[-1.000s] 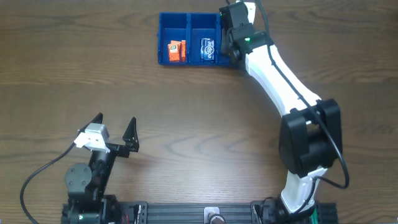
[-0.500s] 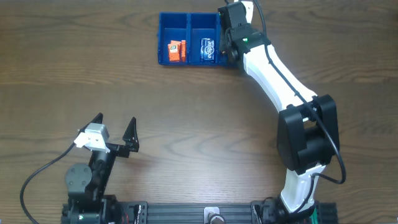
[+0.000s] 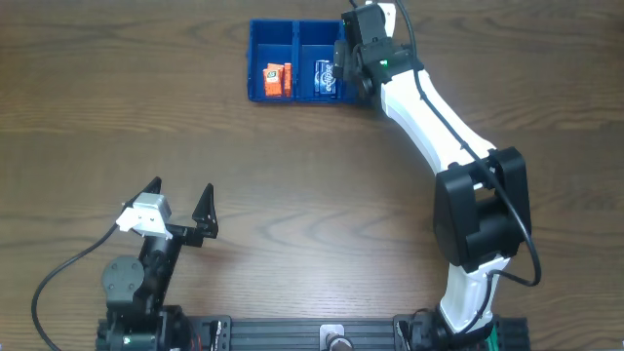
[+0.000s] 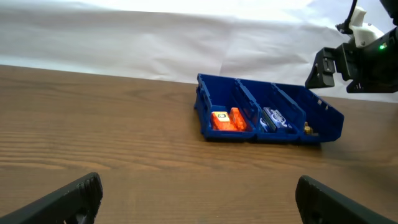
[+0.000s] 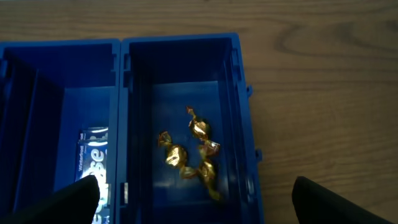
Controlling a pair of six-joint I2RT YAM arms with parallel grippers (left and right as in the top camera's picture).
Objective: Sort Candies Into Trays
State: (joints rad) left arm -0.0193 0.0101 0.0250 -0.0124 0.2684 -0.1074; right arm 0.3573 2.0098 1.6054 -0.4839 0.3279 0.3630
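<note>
Tray: I see the blue tray (image 3: 275, 39) toward the far edge of the tabletop (image 3: 292, 185), about midway along it. Its long axis runs along that edge, and its three compartments run far to near, side by side.
Left compartment: two orange candies (image 3: 277, 79) lie next to each other at the near end.
Middle compartment: one blue-wrapped candy bar (image 3: 327, 76) lies with its long axis down the length of the compartment, pointing far to near.
Right compartment: a small cluster of gold twist-wrapped candies (image 5: 189, 152) lies on the floor toward the near end, touching or nearly touching one another. They lie at mixed angles, so I can't give one heading for them.
Right gripper: my right gripper (image 3: 351, 60) hangs over the right compartment, above the gold candies. Its fingers (image 5: 68, 205) are spread wide with nothing between them.
Left gripper: my left gripper (image 3: 181, 185) sits toward the near left corner of the tabletop, well apart from the tray and pointing toward it. Its fingers (image 4: 68, 199) are spread and empty.
</note>
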